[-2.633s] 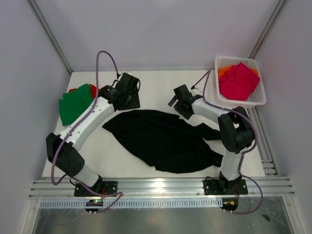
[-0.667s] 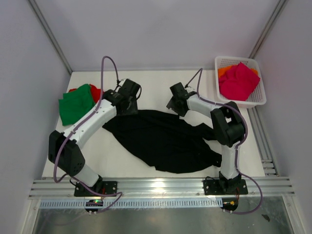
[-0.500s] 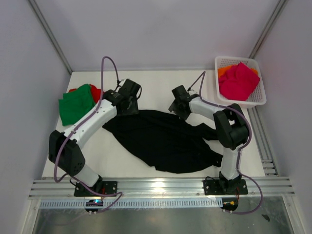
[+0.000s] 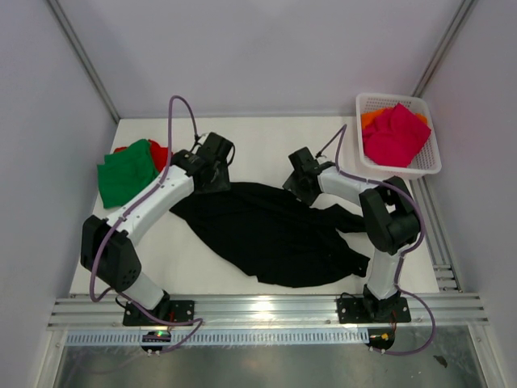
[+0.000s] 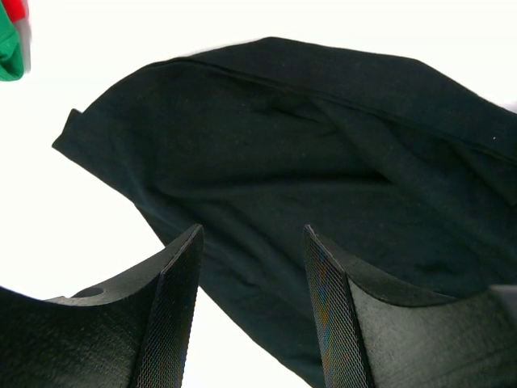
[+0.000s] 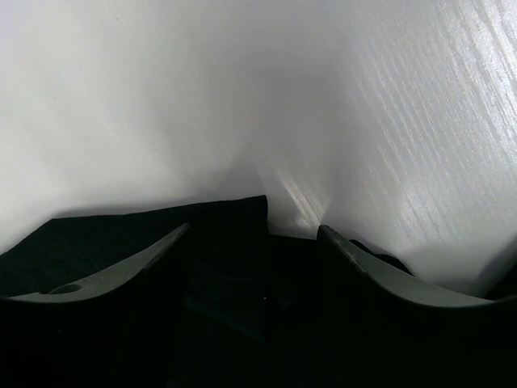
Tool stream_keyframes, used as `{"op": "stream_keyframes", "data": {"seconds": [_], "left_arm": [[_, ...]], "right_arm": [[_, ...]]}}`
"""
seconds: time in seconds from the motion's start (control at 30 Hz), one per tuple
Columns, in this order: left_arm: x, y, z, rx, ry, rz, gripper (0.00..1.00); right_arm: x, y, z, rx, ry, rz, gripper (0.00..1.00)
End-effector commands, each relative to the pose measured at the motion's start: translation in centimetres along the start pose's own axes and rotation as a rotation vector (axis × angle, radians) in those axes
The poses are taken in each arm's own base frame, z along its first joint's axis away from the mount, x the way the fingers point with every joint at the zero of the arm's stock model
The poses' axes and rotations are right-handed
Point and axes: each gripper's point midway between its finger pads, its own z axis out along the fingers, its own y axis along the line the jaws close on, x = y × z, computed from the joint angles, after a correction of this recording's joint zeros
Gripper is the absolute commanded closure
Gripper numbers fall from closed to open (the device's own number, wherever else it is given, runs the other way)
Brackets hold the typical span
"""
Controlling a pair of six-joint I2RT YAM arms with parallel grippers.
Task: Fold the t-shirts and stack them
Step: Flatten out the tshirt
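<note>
The black t-shirt [image 4: 275, 230] is lying crumpled and loosely spread across the middle of the white surface [image 4: 258, 141], running from the left-centre toward the near right. The left fingers [image 5: 174, 315] are standing spread apart over the shirt's far left edge and are pinching nothing. In the left wrist view the dark cloth is showing through the gap between them, with bare surface to one side. The right fingers [image 6: 367, 275] are also standing spread, hanging low at the shirt's far edge nearer the right side. An edge of the black cloth is showing in the gap between them against the pale surface, but whether they are touching it cannot be told. Both arms are reaching inward from their bases, so the two sets of fingers are sitting near each other along the shirt's far side. At the left edge of the surface the green t-shirt [image 4: 125, 174] is lying in a bundle, partly covering the red t-shirt [image 4: 157, 151], which is peeking out behind it. In the far right corner the white lattice basket [image 4: 428, 166] is holding the pink t-shirt [image 4: 394, 133], which is lying on top of the orange t-shirt [image 4: 371, 118].
</note>
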Motion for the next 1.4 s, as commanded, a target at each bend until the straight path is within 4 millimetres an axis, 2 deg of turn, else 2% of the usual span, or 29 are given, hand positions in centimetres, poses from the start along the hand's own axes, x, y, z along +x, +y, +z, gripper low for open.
{"op": "stream_keyframes", "data": {"seconds": [0.0,0.13,0.27,0.47,0.63,0.77,0.87,1.0,1.37], "left_arm": [[-0.4,0.0,0.0,0.008,-0.023,-0.027,0.45],[-0.4,0.0,0.0,0.010,-0.022,-0.029,0.45],[-0.3,0.0,0.1,0.012,-0.021,-0.032,0.45],[-0.2,0.5,0.0,-0.007,-0.028,-0.029,0.45],[-0.2,0.8,-0.1,-0.020,-0.034,-0.025,0.45],[-0.2,0.4,0.0,-0.001,-0.028,-0.033,0.45],[-0.1,0.0,0.1,0.015,-0.020,-0.040,0.45],[0.1,-0.3,0.3,0.024,-0.011,-0.047,0.45],[0.5,0.3,0.4,0.003,-0.011,-0.040,0.45]], "right_arm": [[-1.1,1.1,-0.4,-0.028,-0.032,0.014,0.34],[-1.8,1.7,-0.2,-0.028,-0.056,-0.007,0.34],[-3.3,3.4,-0.4,-0.050,-0.094,-0.035,0.34],[-3.7,4.4,0.0,-0.050,-0.084,-0.049,0.35],[-3.0,3.6,-0.1,-0.031,-0.062,-0.044,0.35],[-2.2,2.0,-0.5,-0.018,-0.051,-0.045,0.35],[-2.5,1.5,-1.3,-0.015,-0.072,-0.049,0.35],[-2.2,1.4,-1.9,-0.026,-0.060,-0.039,0.35],[-1.5,1.8,-0.8,-0.026,-0.027,-0.025,0.36]]}}
